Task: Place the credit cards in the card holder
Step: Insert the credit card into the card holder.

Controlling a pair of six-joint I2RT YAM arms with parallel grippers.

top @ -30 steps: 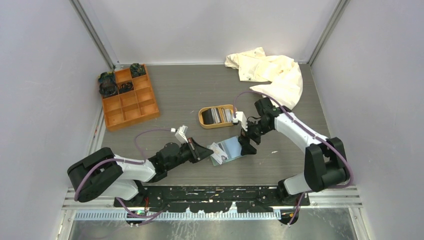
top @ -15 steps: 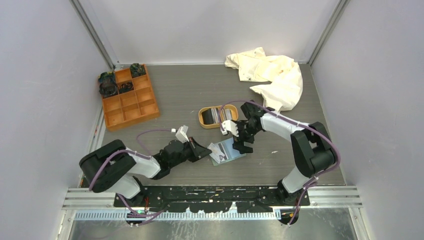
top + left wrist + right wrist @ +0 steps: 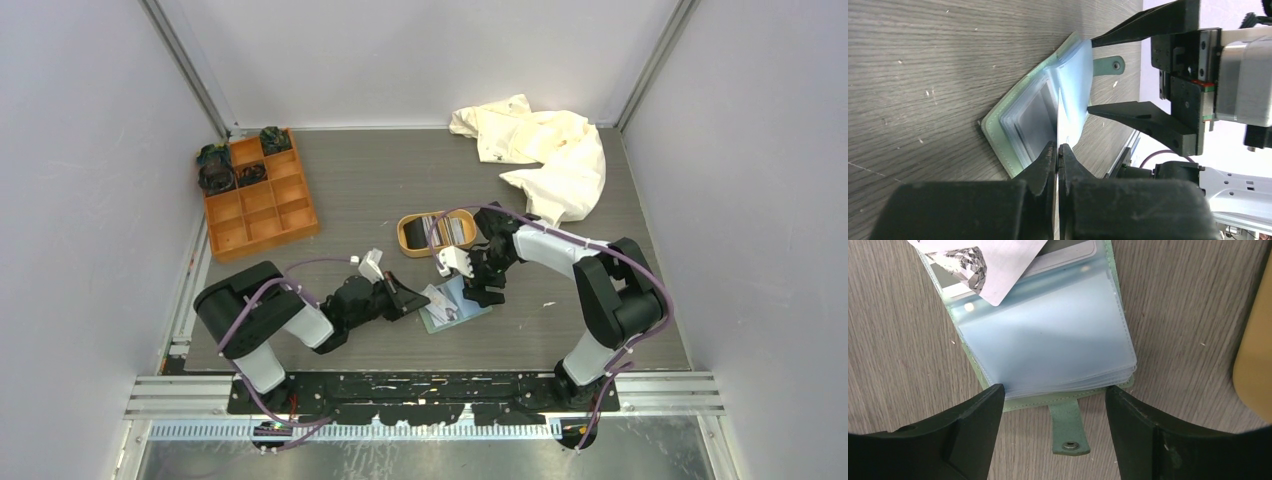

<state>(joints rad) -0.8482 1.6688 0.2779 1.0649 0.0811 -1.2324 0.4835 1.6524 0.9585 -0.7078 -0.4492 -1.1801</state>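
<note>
The card holder [image 3: 458,306] lies open on the bench [image 3: 380,180], in the middle near the front edge, between the two tools. Its clear blue sleeves face up, and its snap tab [image 3: 1068,432] lies flat on the wood.

The left tool [image 3: 1058,150] is pressed together on one white card [image 3: 1058,117], pinching it by its near end. The wrist view shows this card edge-on, as a thin line. Its far end reaches over the holder's sleeves at the side away from the tab. In the right wrist view the same card [image 3: 993,260] shows a grey diamond picture, and its corner lies on the top sleeve. I cannot tell whether the corner has entered a pocket.

The right tool [image 3: 1054,390] is spread wide and holds nothing. It stands at the tab edge of the holder, one finger [image 3: 973,425] at each corner, with the tab between them. I cannot tell if the fingers touch the green cover.

Just behind the holder there is an oval tan tray [image 3: 408,232] with more cards [image 3: 440,230] inside. An orange compartment box [image 3: 258,205] stands far to the left, and a cream cloth [image 3: 550,150] lies at the back right.
</note>
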